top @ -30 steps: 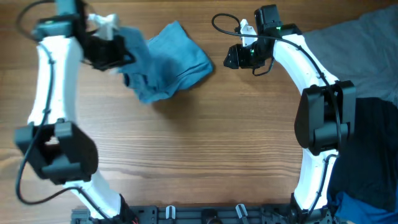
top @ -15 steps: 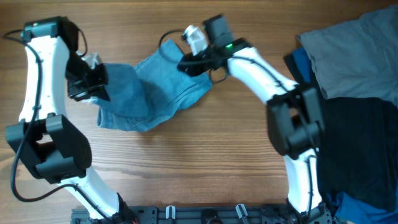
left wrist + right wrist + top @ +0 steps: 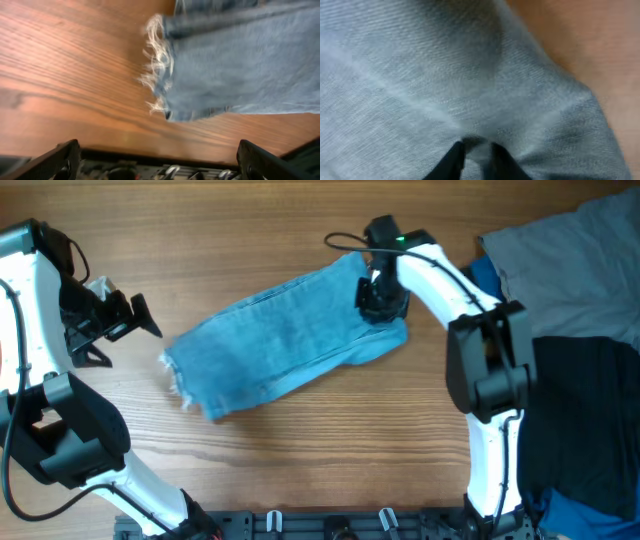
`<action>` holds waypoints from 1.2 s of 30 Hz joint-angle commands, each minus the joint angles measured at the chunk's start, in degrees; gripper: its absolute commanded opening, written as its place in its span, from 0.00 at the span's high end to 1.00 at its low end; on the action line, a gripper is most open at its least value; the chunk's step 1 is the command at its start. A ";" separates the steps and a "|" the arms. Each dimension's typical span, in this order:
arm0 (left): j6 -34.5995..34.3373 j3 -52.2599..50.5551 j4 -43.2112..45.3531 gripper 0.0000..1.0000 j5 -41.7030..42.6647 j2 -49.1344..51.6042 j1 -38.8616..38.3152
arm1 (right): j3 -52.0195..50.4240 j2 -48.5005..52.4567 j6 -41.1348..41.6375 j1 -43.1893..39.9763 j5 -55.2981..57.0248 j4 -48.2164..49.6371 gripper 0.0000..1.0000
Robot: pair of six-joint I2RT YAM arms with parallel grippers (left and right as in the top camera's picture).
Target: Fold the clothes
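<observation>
My right gripper (image 3: pixel 477 150) is pinching denim. In its wrist view the two dark fingertips (image 3: pixel 451 159) stand close together with a raised fold of the jeans (image 3: pixel 285 340) squeezed between them. From overhead I see it planted on the right end of the garment, with the arm reaching in from the right.

The jeans lie as one long flat band on the wooden table (image 3: pixel 320 470), slanting from the near left to the far right. The frayed hem (image 3: pixel 176 385) is at the left end. In the left wrist view its white threads splay out onto the bare wood, and the cloth beyond them looks flat.

My left gripper (image 3: pixel 115 335) is spread wide and holds nothing. Its fingers (image 3: pixel 60 160) sit at opposite lower corners of its own view. It is left of the hem and apart from it; it is held well above the wood.

Along the right side lie a grey cloth (image 3: pixel 570 260), a black cloth (image 3: pixel 590 410) and a blue cloth (image 3: pixel 590 515), none touching the jeans.
</observation>
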 commanded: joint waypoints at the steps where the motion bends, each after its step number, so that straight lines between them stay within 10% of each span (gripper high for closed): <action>1: 0.28 -1.42 3.58 0.00 7.78 -1.70 -0.15 | -1.09 -7.26 -25.55 0.07 -15.08 4.07 0.60; 23: 3.28 -52.68 53.90 0.00 30.84 -1.68 -7.41 | -1.99 8.70 -21.22 14.86 -23.04 9.16 0.80; 26: 3.23 -53.94 56.08 0.28 30.86 -1.62 -10.03 | -1.99 8.70 -21.20 14.86 -23.04 9.25 0.80; 29: 3.04 -52.48 49.79 0.86 30.82 -1.73 -8.83 | -1.97 8.61 -21.20 14.86 -23.04 8.44 0.80; 36: 10.58 -29.55 14.27 0.96 26.32 -3.56 1.16 | 0.15 2.80 -22.08 13.60 -23.04 2.47 0.80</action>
